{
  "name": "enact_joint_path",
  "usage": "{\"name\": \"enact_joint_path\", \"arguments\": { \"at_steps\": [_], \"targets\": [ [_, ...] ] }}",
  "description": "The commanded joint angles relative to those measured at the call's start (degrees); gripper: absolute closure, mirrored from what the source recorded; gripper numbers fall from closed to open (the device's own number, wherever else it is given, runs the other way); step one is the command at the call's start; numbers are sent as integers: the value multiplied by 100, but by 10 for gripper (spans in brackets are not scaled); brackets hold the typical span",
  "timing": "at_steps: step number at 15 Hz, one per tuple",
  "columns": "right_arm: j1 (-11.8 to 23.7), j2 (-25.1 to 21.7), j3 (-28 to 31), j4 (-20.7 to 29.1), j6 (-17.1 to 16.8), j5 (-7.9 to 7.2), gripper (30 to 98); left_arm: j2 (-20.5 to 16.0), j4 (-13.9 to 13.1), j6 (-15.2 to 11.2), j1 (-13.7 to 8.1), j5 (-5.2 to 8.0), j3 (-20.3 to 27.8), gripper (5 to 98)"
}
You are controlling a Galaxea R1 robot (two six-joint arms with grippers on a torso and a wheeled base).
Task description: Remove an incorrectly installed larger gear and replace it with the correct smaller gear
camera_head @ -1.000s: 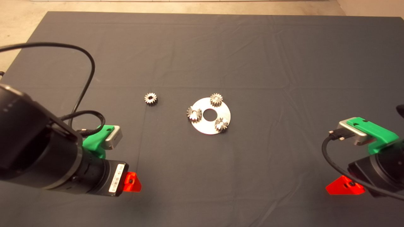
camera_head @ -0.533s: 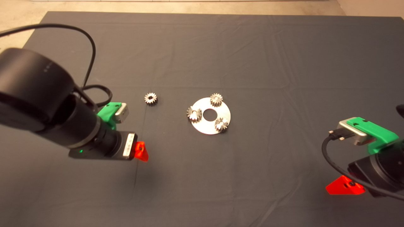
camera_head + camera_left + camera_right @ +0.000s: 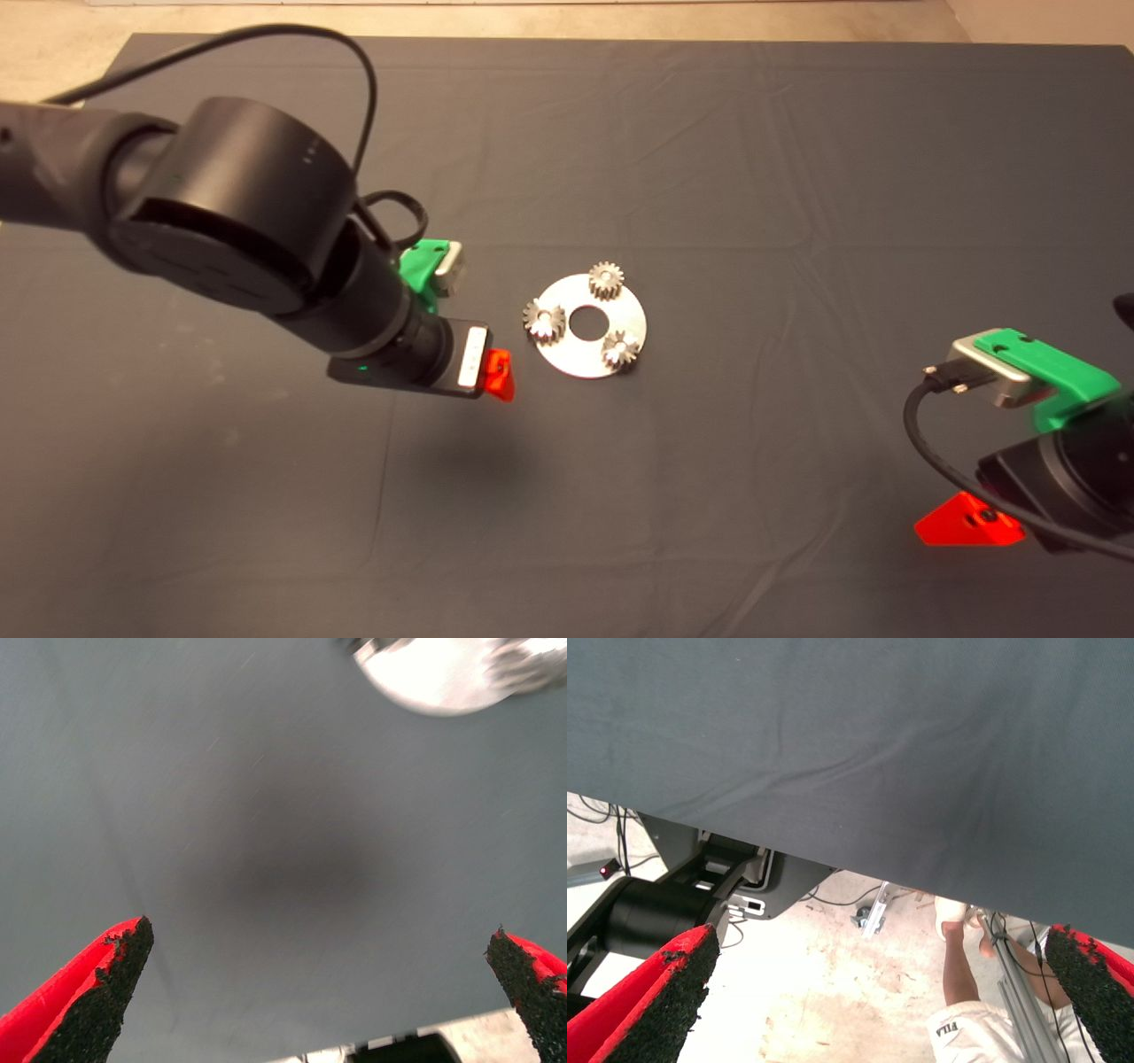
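A round silver plate (image 3: 585, 354) lies mid-mat with three gears on it. The gear on its left side (image 3: 544, 320) is bright, star-toothed and looks widest: the larger gear. Two more gears sit at its far edge (image 3: 607, 280) and its near right (image 3: 620, 349). The loose smaller gear is hidden behind my left arm. My left gripper (image 3: 499, 376) hovers just left of the plate, open and empty. The left wrist view shows its pads (image 3: 115, 979) wide apart over bare mat, with the plate's edge (image 3: 434, 678) beyond them. My right gripper (image 3: 968, 523) waits open at the lower right.
The left arm's black body (image 3: 248, 221) and cable cover the mat left of the plate. In the right wrist view the mat's edge, the robot's base (image 3: 664, 912) and a person's leg (image 3: 961, 970) show on the floor.
My left arm has swung up and to the right, from the lower left to just beside the plate, and now covers the loose gear. The right arm has not moved.
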Motion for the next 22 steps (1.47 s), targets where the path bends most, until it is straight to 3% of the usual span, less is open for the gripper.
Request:
{"name": "enact_joint_path", "arguments": {
  "at_steps": [1,5,7,9,10,14,17,20,22],
  "targets": [
    [94,11,15,-146,29,-718,308,86,391,31,-23,6,-137,61],
    [94,11,15,-199,29,-718,308,200,1086,110,223,-91,-269,61],
    [94,11,15,-199,29,-718,308,230,1156,280,323,-108,-360,61],
    [94,11,15,-199,29,-718,308,387,1188,420,387,-333,-473,61],
    [94,11,15,-199,29,-718,308,466,1255,492,465,-383,-554,61],
    [94,11,16,-190,29,-718,308,666,1657,532,565,-381,-725,61],
    [94,11,15,-199,29,-718,308,816,1790,612,672,-381,-983,61],
    [94,11,15,-199,29,-718,308,1034,1816,980,847,-381,-1438,61],
    [94,11,19,-190,29,-718,308,1093,1824,1033,878,-381,-1556,61]
  ]
}}
